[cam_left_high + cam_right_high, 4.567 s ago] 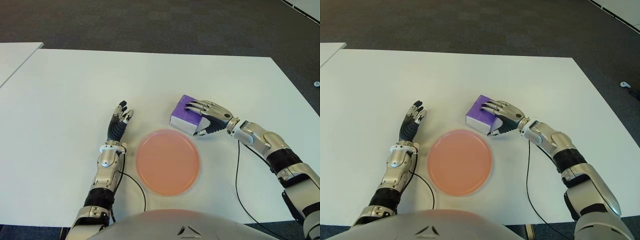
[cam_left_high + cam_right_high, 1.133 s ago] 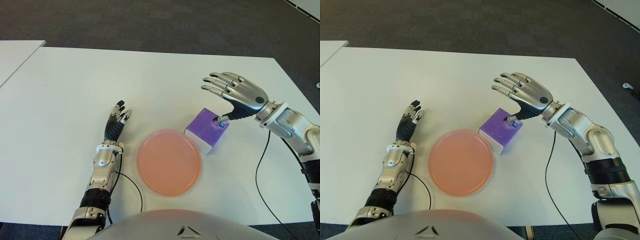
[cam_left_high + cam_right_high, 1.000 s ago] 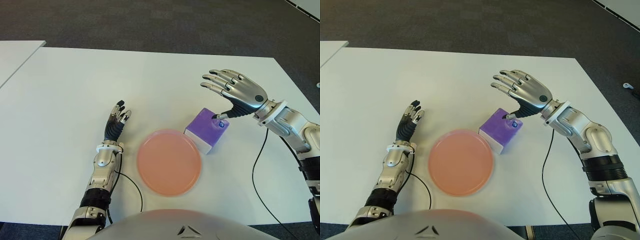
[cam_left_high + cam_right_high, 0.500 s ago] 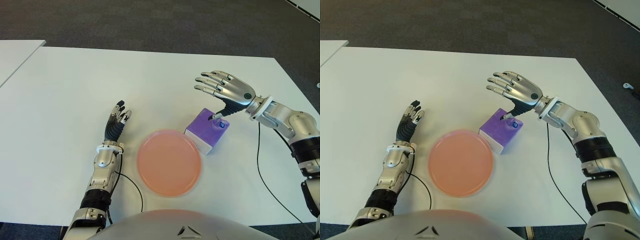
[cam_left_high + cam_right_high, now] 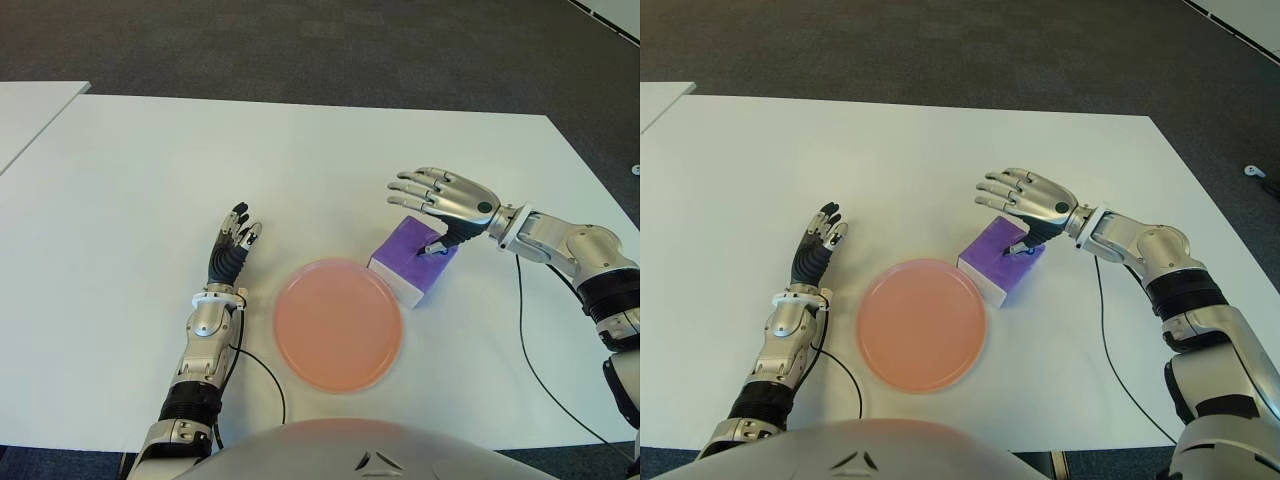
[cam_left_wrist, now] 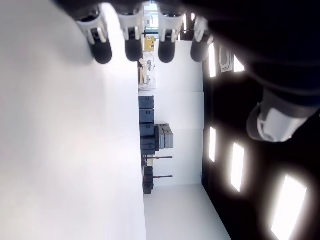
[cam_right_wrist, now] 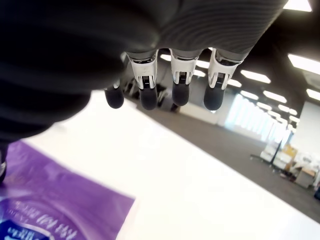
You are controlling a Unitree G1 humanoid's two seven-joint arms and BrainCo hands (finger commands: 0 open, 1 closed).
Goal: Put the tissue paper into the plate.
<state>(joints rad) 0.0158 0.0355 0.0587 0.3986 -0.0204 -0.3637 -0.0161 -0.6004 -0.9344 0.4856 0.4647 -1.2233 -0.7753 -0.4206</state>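
Right now the purple tissue pack (image 5: 414, 261) lies flat on the white table (image 5: 130, 180), its long axis running on a slant from the near-left corner, beside the plate, up toward the far right under the robot's right hand (image 5: 447, 203). It is a soft, boxy block with a glossy purple top and a pale, whitish side face turned toward the robot; the right wrist view shows white lettering on the purple wrapper (image 7: 45, 210). The pack sits just beside the far-right rim of the plate (image 5: 338, 323); whether they touch, I cannot tell.

That plate is round, shallow, smooth and salmon-pink, with a low raised rim, and it holds nothing.

The right hand hovers over the far end of the pack, palm down, its four long metal fingers (image 5: 412, 192) spread apart and stretched out past the pack's far-left edge, gripping nothing. Its thumb points down at the middle of the pack's top face; from these views I cannot say if it actually touches. In the right wrist view the four dark rubbery fingertips (image 7: 180, 95) hang in a row above the bare table.

The left hand (image 5: 233, 250) shows to the left of the plate, fingers straight, slightly parted and empty.
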